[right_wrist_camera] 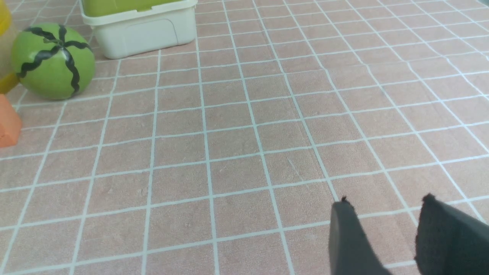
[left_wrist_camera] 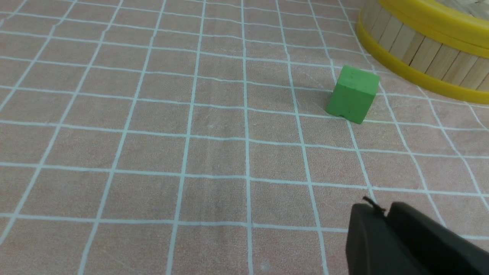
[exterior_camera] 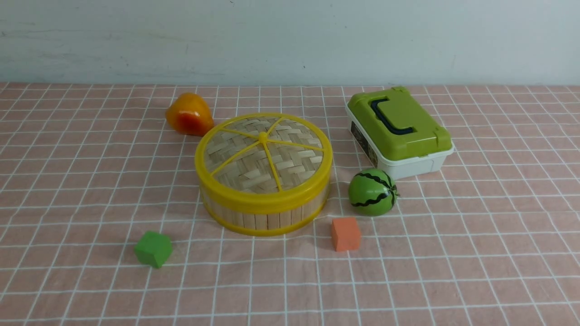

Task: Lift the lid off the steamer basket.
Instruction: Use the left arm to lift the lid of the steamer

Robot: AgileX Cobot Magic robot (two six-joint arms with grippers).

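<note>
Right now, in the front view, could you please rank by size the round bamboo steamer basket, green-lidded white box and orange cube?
1. steamer basket
2. green-lidded white box
3. orange cube

front cam: robot side, centred, looks forward and down over the whole tablecloth to the wall. left wrist cam: low, close, shares green cube and steamer basket side with front. right wrist cam: low, close, shares watermelon and box.

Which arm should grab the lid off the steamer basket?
Probably left: the left gripper has the steamer basket close ahead, while the right gripper faces the watermelon and box.
</note>
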